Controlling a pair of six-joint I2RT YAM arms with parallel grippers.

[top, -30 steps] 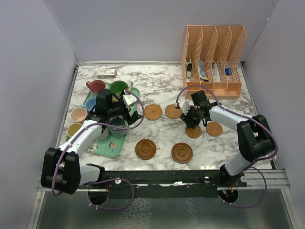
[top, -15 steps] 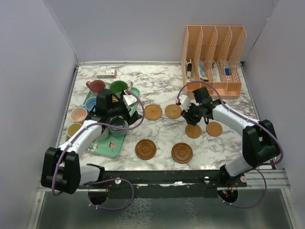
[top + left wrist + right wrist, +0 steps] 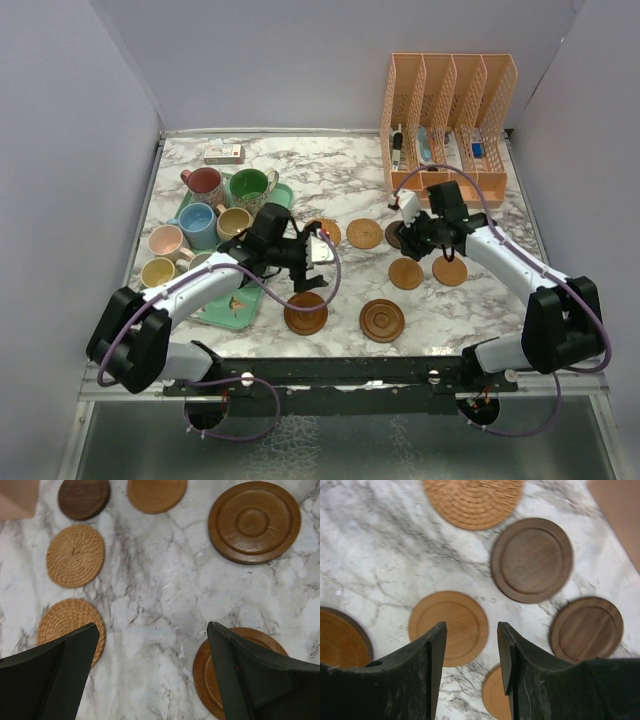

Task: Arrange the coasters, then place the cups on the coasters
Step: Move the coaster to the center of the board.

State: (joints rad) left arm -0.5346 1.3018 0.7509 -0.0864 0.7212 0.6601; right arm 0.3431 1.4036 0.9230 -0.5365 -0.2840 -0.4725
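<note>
Left gripper [image 3: 312, 250] has swung off the tray [image 3: 232, 308] to the middle of the desk [image 3: 340, 180], over the coasters [image 3: 75, 556]. Its jaws are wide apart and empty. Right gripper [image 3: 471, 627] has lifted and moved back; jaws part-open, nothing between them, tan coaster [image 3: 448, 628] beneath. Cups [image 3: 203, 182] untouched, on and beside the tray. Likely both arms now arranging coasters.

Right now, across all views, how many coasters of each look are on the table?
woven coasters: 2
dark brown coasters: 2
plain light tan coasters: 2
ringed mid-brown coasters: 2
Total: 8
</note>
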